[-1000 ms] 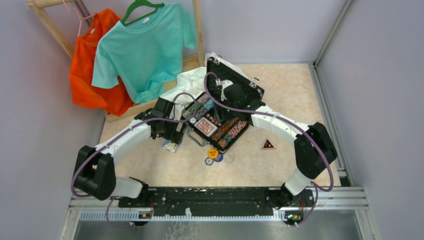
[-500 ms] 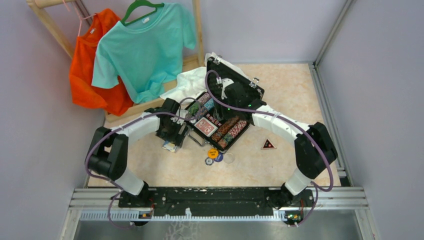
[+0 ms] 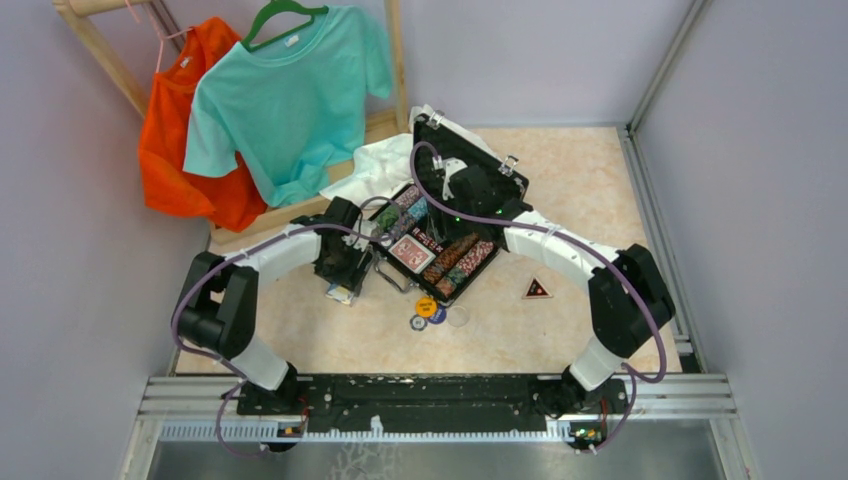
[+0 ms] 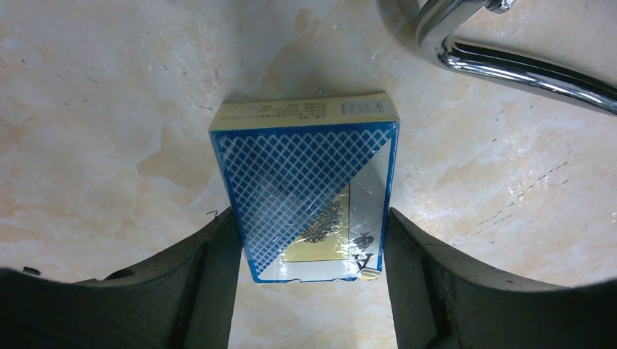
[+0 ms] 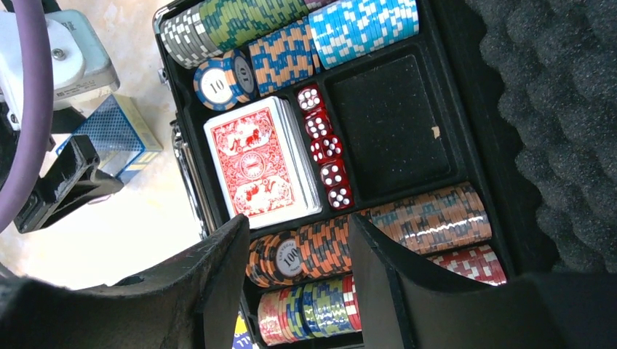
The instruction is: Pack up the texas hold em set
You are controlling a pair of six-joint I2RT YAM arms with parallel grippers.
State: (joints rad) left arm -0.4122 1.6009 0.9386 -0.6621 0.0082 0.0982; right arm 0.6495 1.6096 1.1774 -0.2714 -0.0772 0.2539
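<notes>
since a second ago the left arm has folded its elbow in, and the left hand [image 4: 311, 222] now straddles the blue deck [image 4: 305, 189], fingers [image 4: 211, 276] against its long sides; whether they clamp it cannot be told. the deck lies flat on the counter [image 4: 109, 109], just beside the case's chrome handle [image 4: 509, 62]. the right hand [image 5: 298, 222] hovers with fingers apart over the open case [image 5: 542, 87]. its tray holds chip rows [image 5: 291, 54], a red deck [image 5: 258, 163] and red dice [image 5: 324, 149]; a bare felt compartment [image 5: 385, 116] sits beside the dice. round buttons [image 3: 428, 310] lie near the case's front.
</notes>
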